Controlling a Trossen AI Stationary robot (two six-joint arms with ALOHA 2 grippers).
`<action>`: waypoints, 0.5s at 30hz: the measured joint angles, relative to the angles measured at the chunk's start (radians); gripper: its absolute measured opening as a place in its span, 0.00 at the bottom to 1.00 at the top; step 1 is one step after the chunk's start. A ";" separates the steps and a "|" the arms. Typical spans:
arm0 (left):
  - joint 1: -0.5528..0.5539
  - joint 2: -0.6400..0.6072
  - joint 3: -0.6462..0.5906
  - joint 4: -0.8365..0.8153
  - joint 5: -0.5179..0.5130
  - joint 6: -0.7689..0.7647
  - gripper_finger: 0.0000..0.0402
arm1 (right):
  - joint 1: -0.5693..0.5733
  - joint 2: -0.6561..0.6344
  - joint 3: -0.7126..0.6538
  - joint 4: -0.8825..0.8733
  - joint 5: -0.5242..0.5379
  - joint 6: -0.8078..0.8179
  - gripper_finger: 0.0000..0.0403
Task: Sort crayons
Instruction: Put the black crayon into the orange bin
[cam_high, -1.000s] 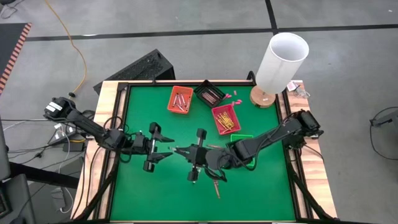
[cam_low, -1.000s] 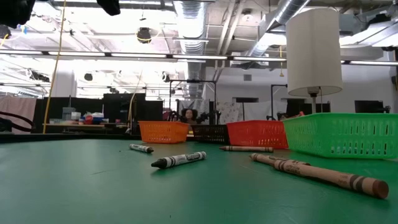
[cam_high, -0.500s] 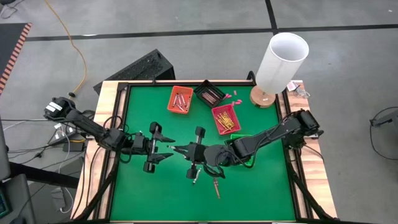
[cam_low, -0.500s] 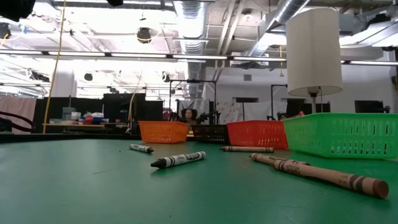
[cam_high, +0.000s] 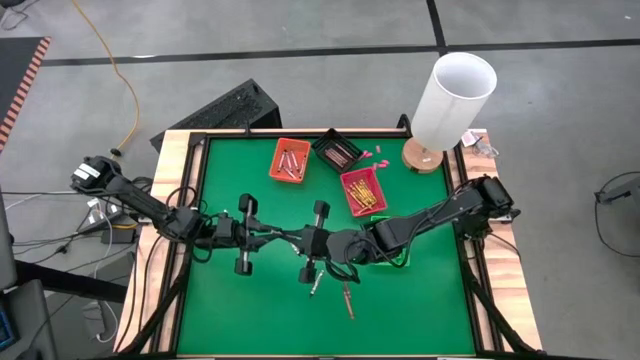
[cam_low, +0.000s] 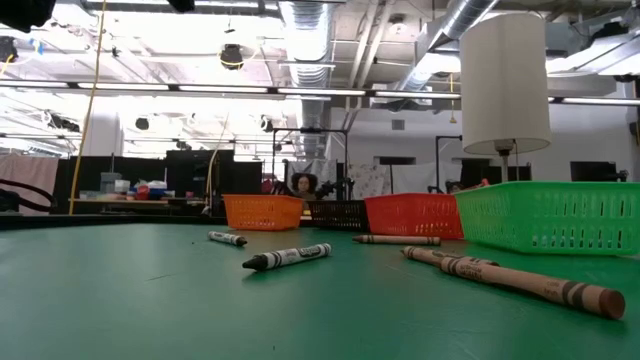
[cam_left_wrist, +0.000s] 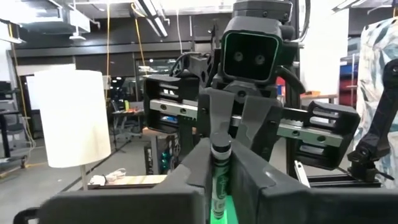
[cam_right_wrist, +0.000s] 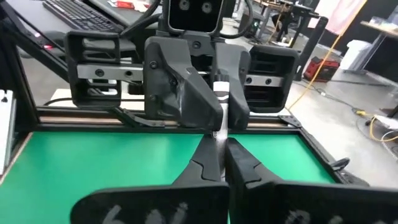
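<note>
Above the middle of the green table (cam_high: 230, 310) my left gripper (cam_high: 277, 238) and my right gripper (cam_high: 293, 240) meet tip to tip, both shut on one grey-looking crayon (cam_left_wrist: 220, 155). In the high view the fingers hide it. Other crayons lie flat on the table: a long brown one (cam_low: 510, 279), a dark one (cam_low: 288, 257), and two farther back (cam_low: 228, 238) (cam_low: 395, 239). Two more crayons (cam_high: 348, 298) lie below the right gripper in the high view. My left gripper pinches the crayon's end nearest to it (cam_left_wrist: 219, 180) between its two fingers. The fingers come level from the table's left and lie along the crayon, which is lifted clear of the table. My right gripper pinches the opposite end (cam_right_wrist: 219, 132) between its two fingers, level from the table's right and along the crayon. The crayon spans the short gap between the two grippers.
At the back stand an orange tray (cam_high: 289, 160), a dark tray (cam_high: 337, 150) and a red tray (cam_high: 362, 190), all with crayons in them. A green tray (cam_high: 398, 250) lies partly under the right arm. A white-shaded lamp (cam_high: 450, 95) stands at the far right corner.
My left gripper has shut on the crayon that my right gripper holds out. Its fingers stood wide open on either side of the crayon until half a second ago. My right gripper has edged a little toward the table's left edge.
</note>
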 joint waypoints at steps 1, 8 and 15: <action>0.000 0.000 0.000 0.001 0.000 0.000 0.04 | 0.000 0.000 0.000 0.000 0.001 -0.008 0.00; 0.001 0.000 0.000 -0.001 -0.047 0.005 0.04 | -0.011 0.000 0.000 -0.022 0.018 -0.019 0.08; 0.002 0.000 0.000 -0.001 -0.096 0.014 0.04 | -0.024 0.000 0.000 -0.039 0.019 -0.015 0.17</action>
